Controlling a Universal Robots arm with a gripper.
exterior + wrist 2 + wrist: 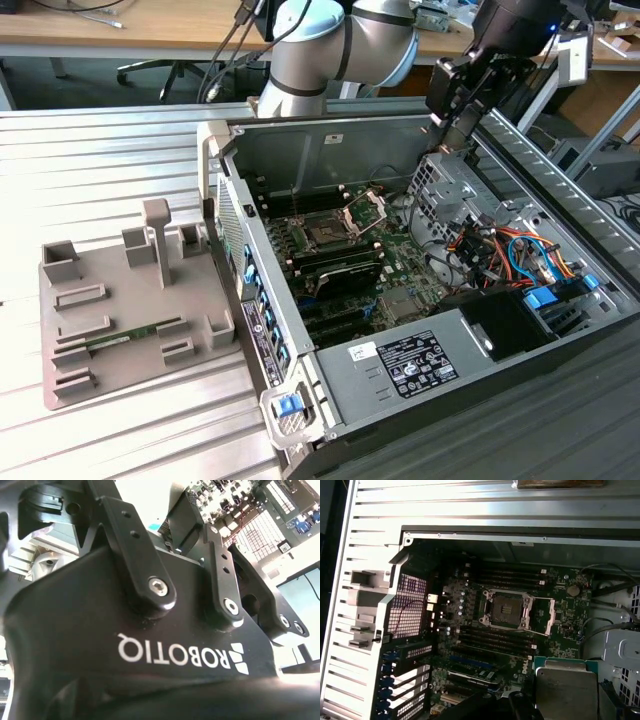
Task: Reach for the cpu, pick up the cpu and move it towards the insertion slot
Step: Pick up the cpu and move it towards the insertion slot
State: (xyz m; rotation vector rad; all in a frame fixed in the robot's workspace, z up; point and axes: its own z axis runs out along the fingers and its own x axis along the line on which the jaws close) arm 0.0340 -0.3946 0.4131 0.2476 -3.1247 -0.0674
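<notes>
The slatted metal table (120, 150) carries everything: the opened computer case (400, 135) lying on its side and, toward the exterior view's left, a gray fixture tray (70, 385) with a green memory stick (120, 340) on it. My arm (340, 45) reaches in from behind the case and holds my claw (452, 120) high over its back corner, above the drive cage (440, 185) and gripping the cpu. How far open or closed the claw is I cannot tell. Below me lies the motherboard (470, 605), and on it the insertion slot (504, 609), a dark square with its silver hinged frame (544, 617) swung up beside it, so the socket lies bare. The cpu (565, 690), as I judge the silvery square plate in the first wrist view, hangs close beneath my wrist, apart from the slot, with the long black memory slots (495, 642) between the two. I hold it now. What worries me is the crowding: the bundle of orange and blue cables (490, 250) and the cage edge stand near my path and could snag me. A thin flat chip could slip or tilt in a poor grasp. The raised frame could catch its corner, and an off-square approach could harm the bare socket.
</notes>
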